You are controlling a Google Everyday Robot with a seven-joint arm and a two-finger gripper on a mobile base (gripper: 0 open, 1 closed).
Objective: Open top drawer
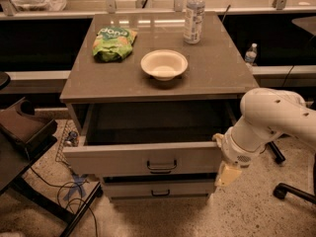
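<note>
The top drawer (123,158) of the grey cabinet is pulled well out. Its wide grey front carries a small dark pull handle (162,166), and its inside lies in shadow. A shorter drawer (133,188) below it is closed. My gripper (227,174) hangs from the white arm (266,120) at the right end of the top drawer's front, just off its corner and clear of the handle.
On the cabinet top (217,78) stand a white bowl (164,64), a green snack bag (114,43) and a water bottle (194,14). A dark chair (24,127) and floor cables (74,191) lie at the left. A chair base (291,191) lies at the right, and a small bottle (251,54) stands behind.
</note>
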